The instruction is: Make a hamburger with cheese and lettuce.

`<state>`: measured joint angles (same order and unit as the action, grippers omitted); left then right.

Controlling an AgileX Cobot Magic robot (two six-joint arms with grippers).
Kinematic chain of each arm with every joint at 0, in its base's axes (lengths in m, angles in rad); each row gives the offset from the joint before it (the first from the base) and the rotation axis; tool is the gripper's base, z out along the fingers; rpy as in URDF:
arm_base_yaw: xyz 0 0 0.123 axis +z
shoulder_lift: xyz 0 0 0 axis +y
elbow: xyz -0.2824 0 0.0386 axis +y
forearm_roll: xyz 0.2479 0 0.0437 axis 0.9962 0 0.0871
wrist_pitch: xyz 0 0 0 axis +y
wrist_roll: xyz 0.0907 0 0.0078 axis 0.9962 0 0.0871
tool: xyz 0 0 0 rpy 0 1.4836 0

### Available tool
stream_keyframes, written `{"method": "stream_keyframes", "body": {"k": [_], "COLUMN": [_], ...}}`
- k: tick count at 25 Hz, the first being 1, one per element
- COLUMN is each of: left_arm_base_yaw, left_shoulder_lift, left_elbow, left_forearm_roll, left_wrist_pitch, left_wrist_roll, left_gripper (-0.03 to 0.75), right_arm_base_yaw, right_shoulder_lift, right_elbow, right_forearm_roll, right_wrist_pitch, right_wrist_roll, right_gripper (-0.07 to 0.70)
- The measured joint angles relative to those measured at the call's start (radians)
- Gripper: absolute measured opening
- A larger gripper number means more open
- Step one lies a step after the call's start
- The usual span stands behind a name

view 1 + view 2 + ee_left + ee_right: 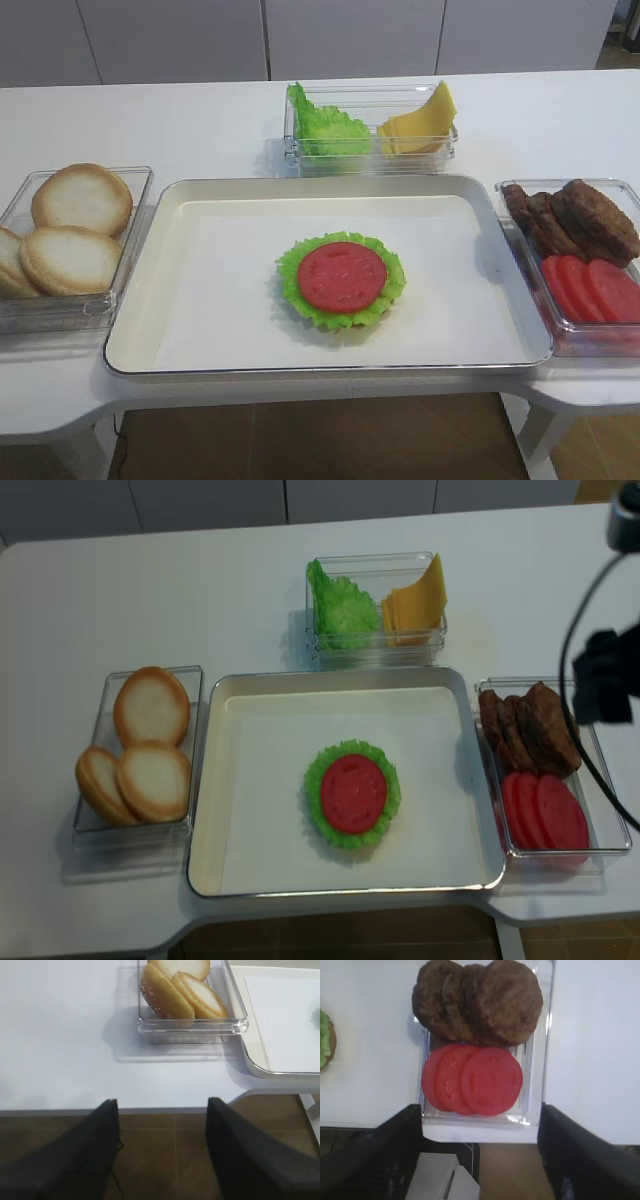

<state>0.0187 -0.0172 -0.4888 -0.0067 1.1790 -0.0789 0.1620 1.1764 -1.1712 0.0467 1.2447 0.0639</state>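
Both tools, left (162, 1152) and right (480, 1155), spread wide, holding nothing

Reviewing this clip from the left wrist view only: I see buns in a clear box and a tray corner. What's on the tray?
Observer: The hamburger sits in the middle of the tray: frilly lettuce with one tomato slice on top.
Operator: Any cheese on it?
Observer: None. The cheese leans in the rear box beside a leafy green bunch.
Operator: Where is the right claw?
Observer: The right claw is open and empty, above the side box of patties and tomato slices.
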Motion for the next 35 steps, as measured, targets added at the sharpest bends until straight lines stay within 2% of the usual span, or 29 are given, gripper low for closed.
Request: {"method": "stream_keyframes", "body": {"k": [10, 19, 25, 35], "left_arm_base_yaw": [0.0, 0.0, 0.0, 0.0], "left_shoulder_lift": [0.0, 0.0, 0.0, 0.0], "left_elbow": [0.0, 0.0, 0.0, 0.0], "left_forearm_roll": [0.0, 0.0, 0.0, 0.0], "left_wrist_pitch": [0.0, 0.0, 0.0, 0.0], "left_wrist_roll": [0.0, 0.0, 0.0, 0.0], "left_gripper": [0.415, 0.415, 0.415, 0.415], "right_arm_base_yaw": [-0.002, -0.002, -0.002, -0.002], "right_shoulder_lift": [-0.376, -0.725, -0.911, -1.104], "right_elbow": [0.259, 0.432, 0.445, 0.445], "right_forearm_roll": [0.022, 0.038, 0.038, 0.04], "right_wrist_pitch": [0.008, 0.022, 0.027, 0.038], "right_wrist_roll": [0.045, 0.043, 0.008, -0.072], "right_gripper": [0.533, 0.496, 0.493, 0.491]}}
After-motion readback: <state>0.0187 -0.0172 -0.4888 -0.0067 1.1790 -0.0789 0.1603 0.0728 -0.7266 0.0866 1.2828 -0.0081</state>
